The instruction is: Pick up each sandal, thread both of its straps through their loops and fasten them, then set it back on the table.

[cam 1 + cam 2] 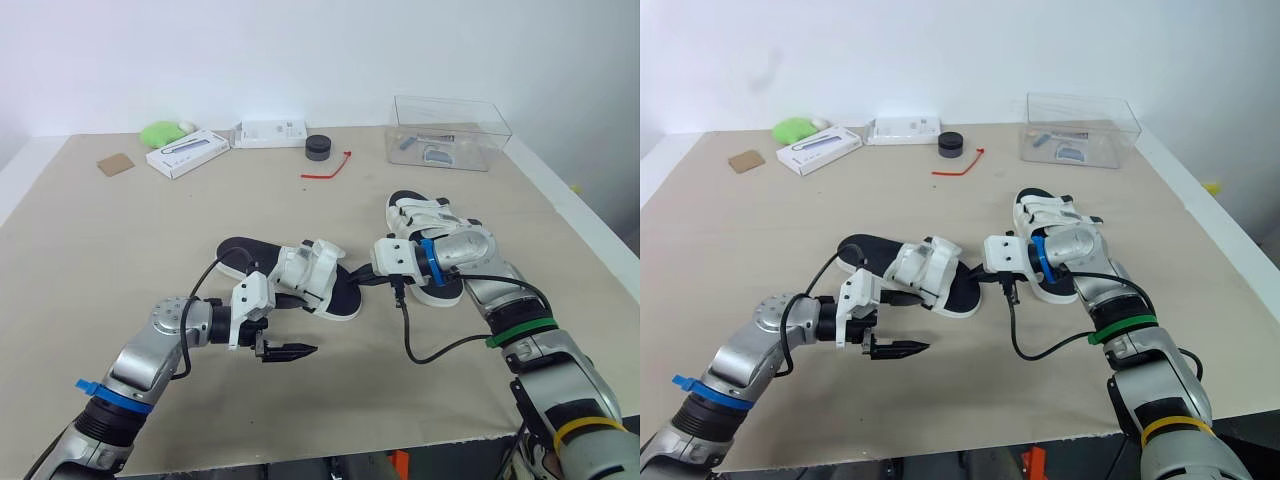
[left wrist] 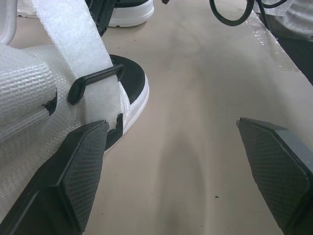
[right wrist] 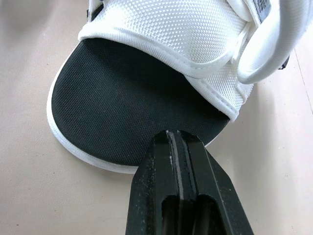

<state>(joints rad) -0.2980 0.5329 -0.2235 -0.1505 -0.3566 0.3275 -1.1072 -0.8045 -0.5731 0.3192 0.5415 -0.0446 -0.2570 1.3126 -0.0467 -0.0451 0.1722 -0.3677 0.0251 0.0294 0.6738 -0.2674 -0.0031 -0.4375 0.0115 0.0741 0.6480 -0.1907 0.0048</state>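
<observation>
The left gripper (image 1: 288,351) is gaping wide beside the sandal's (image 1: 300,276) white strap (image 2: 73,29); the right gripper (image 3: 177,136), pressed together, is seemingly touching its toe

The bench (image 1: 120,260) is plain beige. The near sandal (image 1: 310,268) and the far sandal (image 1: 415,212) match: black woven footbed, white sole rim, white mesh straps. The near one's loop (image 2: 93,84) is black. The left claw (image 1: 300,351) is black, with cross-hatched pads (image 2: 80,171). The right claw (image 3: 177,142) is glossy black. Also here are a green lump (image 1: 160,132), a white box (image 1: 187,152) with blue print, a white pack (image 1: 270,132), a black puck (image 1: 318,147), a red tie (image 1: 330,168), a brown card (image 1: 115,164) and a clear case (image 1: 450,130).
</observation>
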